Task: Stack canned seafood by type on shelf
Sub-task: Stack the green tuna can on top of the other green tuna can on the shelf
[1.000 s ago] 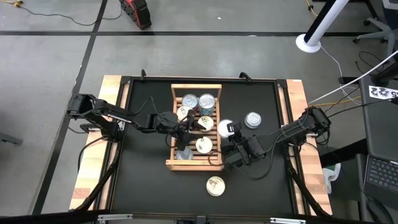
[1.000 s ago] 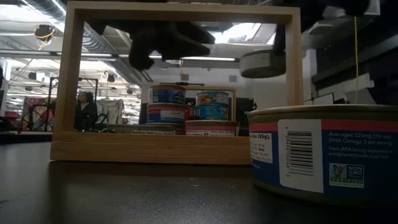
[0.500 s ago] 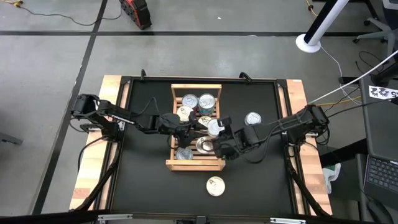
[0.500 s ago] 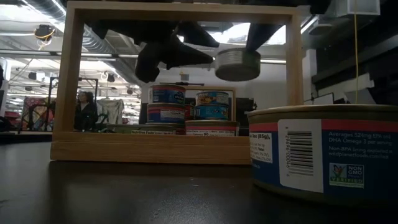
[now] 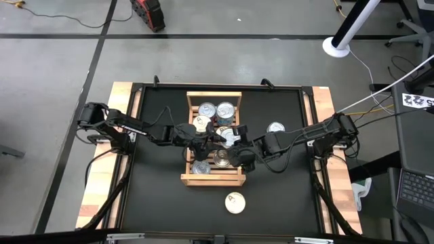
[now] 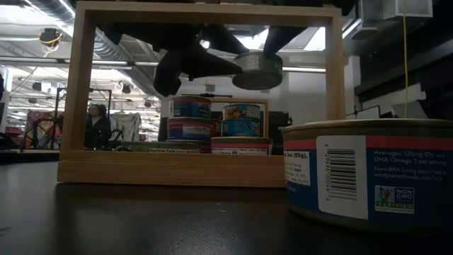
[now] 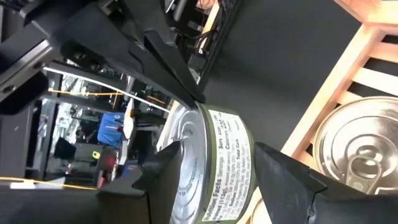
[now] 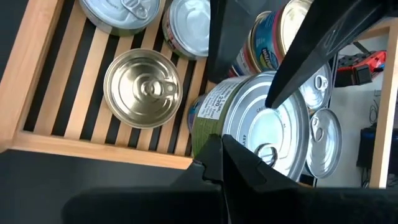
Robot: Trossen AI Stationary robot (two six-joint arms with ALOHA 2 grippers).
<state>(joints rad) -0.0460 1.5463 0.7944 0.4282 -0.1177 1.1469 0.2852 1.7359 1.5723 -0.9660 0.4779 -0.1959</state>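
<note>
The shelf (image 5: 213,177) is a slatted wooden rack in the middle of the table, with several tins of canned seafood on it. My right gripper (image 8: 219,142) is shut on a green-labelled round tin (image 5: 229,139) and holds it above the shelf (image 6: 198,171). My left gripper (image 7: 214,155) reaches in level from the table's left. It is open, with one finger (image 7: 163,163) before the tin's lid and the other (image 7: 277,165) behind its bottom. Blue-labelled tins (image 6: 190,108) are stacked at the shelf's far end. My right gripper holds the tin at the edge of its silver lid (image 8: 245,146), coming slanting down from the table's right. Its own fingers hide the exact place. The tin (image 6: 257,69) hangs clear above the shelf. My left gripper: I cannot tell whether its fingers touch the tin.
A gold-lidded tin (image 8: 142,87) and silver-lidded tins (image 8: 189,25) lie on the slats below. One loose tin (image 5: 275,127) stands on the table right of the shelf. Another (image 5: 234,202) stands near the front edge and looms large in the low view (image 6: 368,177).
My right gripper has carried the tin from just right of the shelf toward the table's left, over the shelf and in between my left gripper's fingers, tipping as it went. My left gripper has moved a little toward the table's right.
</note>
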